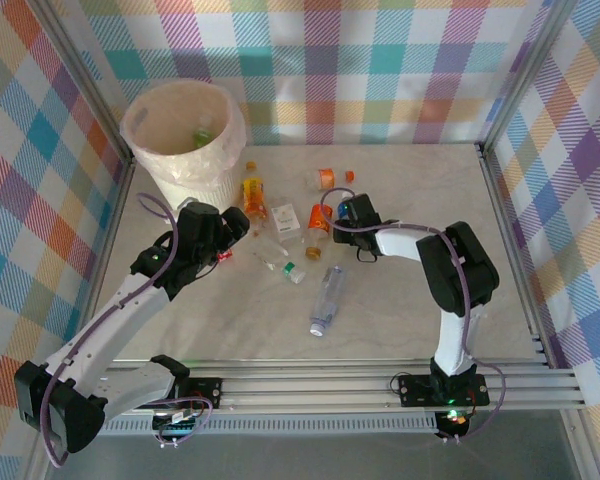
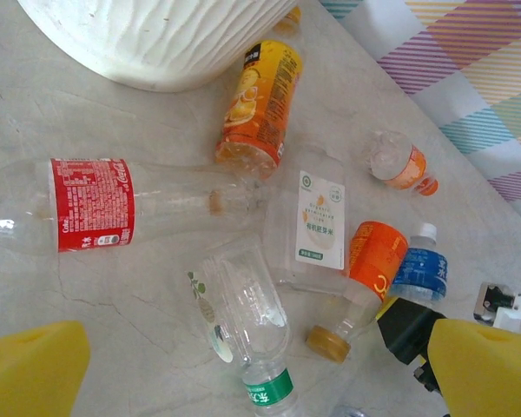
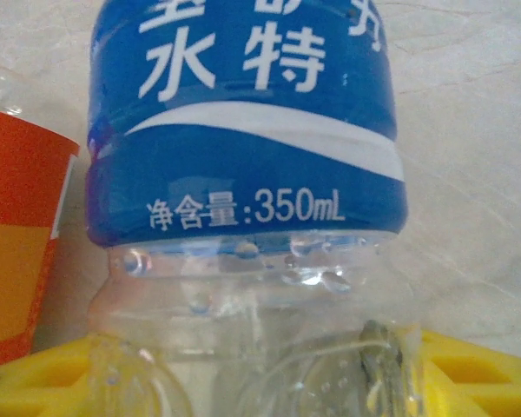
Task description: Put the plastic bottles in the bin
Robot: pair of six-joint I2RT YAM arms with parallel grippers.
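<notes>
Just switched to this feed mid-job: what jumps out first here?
A blue-labelled bottle looms close in the right wrist view, between the yellow pads of the right tool. Mid-table lies a scatter of plastic bottles, and the big cream bin stands far left, something green already inside.

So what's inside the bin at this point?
Inside the bin, the top view shows its bag liner and something green near the bottom, probably a bottle cap. The near wall hides part of the floor, so a count isn't possible.
</notes>
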